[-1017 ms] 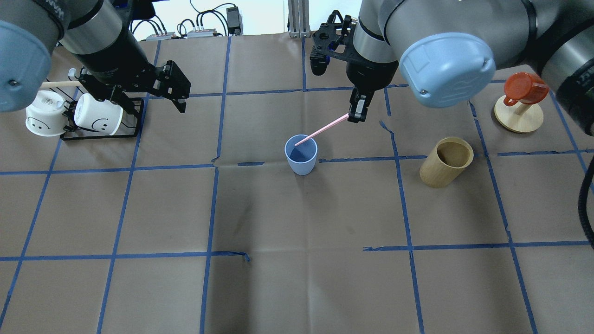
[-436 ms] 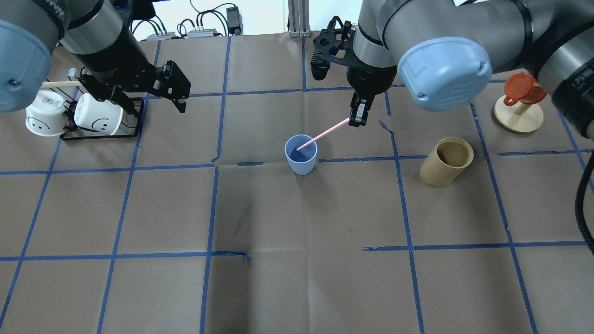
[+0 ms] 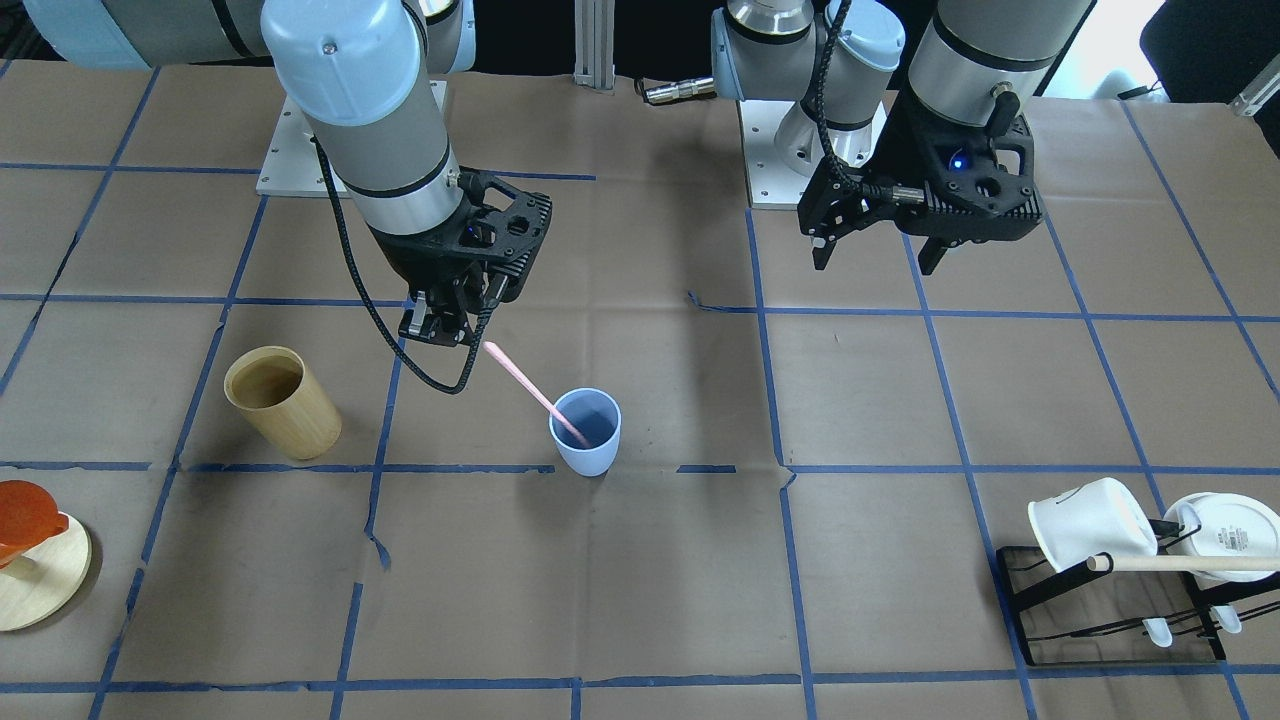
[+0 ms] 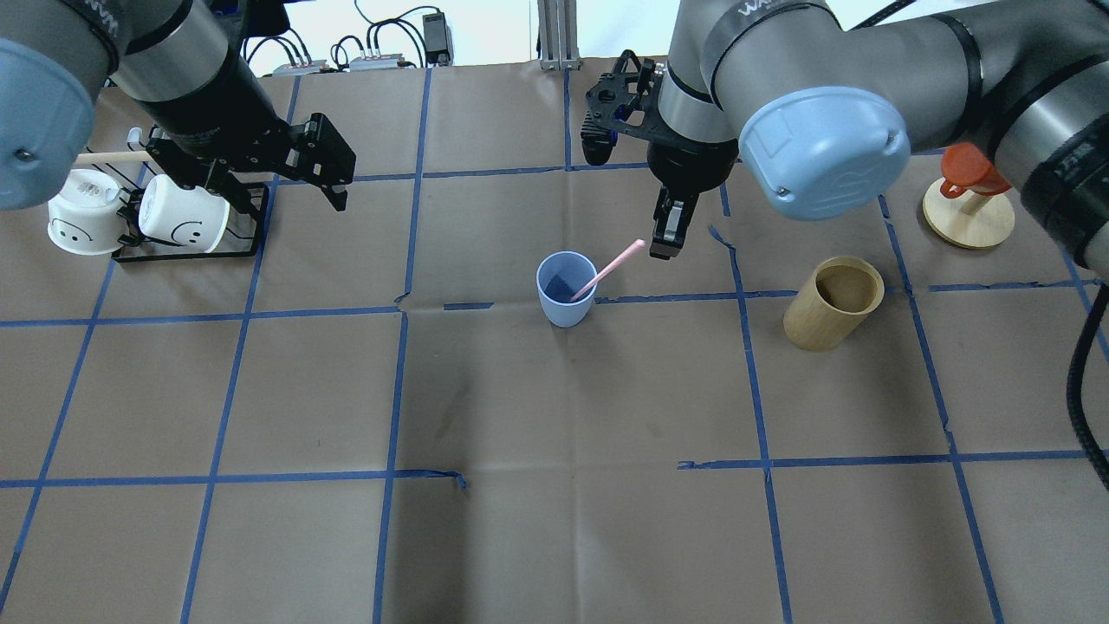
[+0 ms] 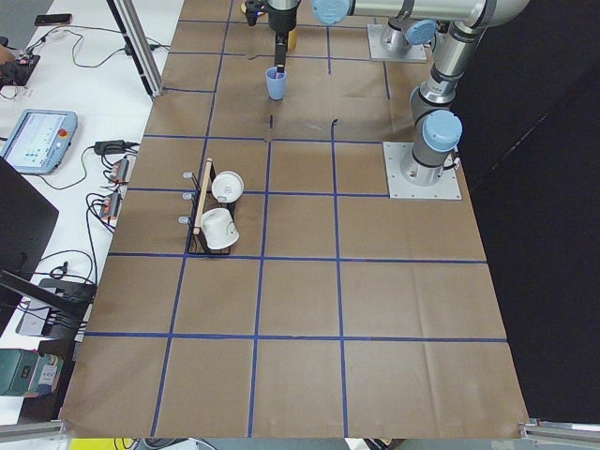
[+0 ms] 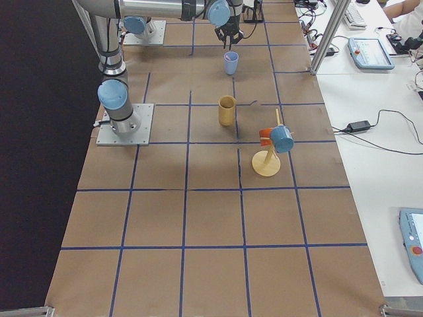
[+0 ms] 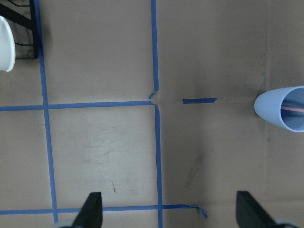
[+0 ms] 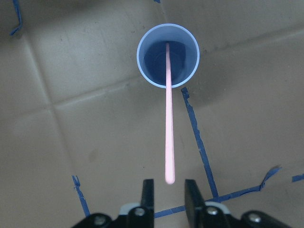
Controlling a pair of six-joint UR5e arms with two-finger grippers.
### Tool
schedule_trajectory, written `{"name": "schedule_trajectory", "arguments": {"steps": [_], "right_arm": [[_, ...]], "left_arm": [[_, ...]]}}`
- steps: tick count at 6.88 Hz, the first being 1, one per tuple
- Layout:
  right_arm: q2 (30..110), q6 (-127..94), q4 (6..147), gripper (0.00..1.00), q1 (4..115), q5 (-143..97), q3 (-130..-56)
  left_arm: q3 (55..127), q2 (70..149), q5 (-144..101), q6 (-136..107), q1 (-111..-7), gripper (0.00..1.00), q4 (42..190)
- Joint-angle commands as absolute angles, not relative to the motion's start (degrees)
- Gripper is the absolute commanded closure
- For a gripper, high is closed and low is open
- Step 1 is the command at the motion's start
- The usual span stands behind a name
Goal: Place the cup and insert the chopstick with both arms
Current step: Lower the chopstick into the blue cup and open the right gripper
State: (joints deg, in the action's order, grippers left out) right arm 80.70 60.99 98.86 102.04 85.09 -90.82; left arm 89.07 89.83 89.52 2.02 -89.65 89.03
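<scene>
The light-blue cup (image 4: 565, 302) stands upright near the table's middle; it also shows in the front view (image 3: 585, 455) and at the right edge of the left wrist view (image 7: 270, 107). The pale-pink chopstick (image 4: 617, 263) stands in it, leaning on the rim toward my right gripper (image 4: 665, 244). In the right wrist view the gripper (image 8: 169, 192) is open, and the chopstick's (image 8: 169, 133) upper end lies free just ahead of the jaws. My left gripper (image 4: 295, 206) is wide open and empty, well to the cup's left, near the mug rack.
A tan wooden cylinder cup (image 4: 827, 316) stands right of the blue cup. A black rack (image 4: 247, 243) with two white mugs and a beige rod (image 4: 113, 157) is at the far left. A red mug hangs on a wooden stand (image 4: 969, 221) at the far right.
My right gripper came down toward the cup and let go of the chopstick. The stick slid deeper and now leans on the cup's rim. The cup shifted slightly right. The left arm stayed still.
</scene>
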Motion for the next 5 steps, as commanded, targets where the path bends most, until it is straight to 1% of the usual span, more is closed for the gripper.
{"name": "schedule_trajectory", "arguments": {"steps": [1, 3, 4, 5], "right_arm": [[80.3, 60.7, 99.1, 0.0, 102.0, 85.0, -90.1], [80.3, 60.2, 98.4, 0.0, 102.0, 85.3, -87.2], [80.3, 53.9, 98.4, 0.0, 101.3, 85.3, -85.0], [80.8, 40.0, 98.3, 0.0, 101.0, 85.3, -84.2]], "left_arm": [[89.0, 89.8, 89.6, 2.0, -89.6, 0.0, 89.0], [89.0, 89.8, 89.6, 2.0, -89.6, 0.0, 89.0], [89.0, 89.8, 89.6, 2.0, -89.6, 0.0, 89.0], [89.0, 89.8, 89.6, 2.0, -89.6, 0.0, 89.0]]}}
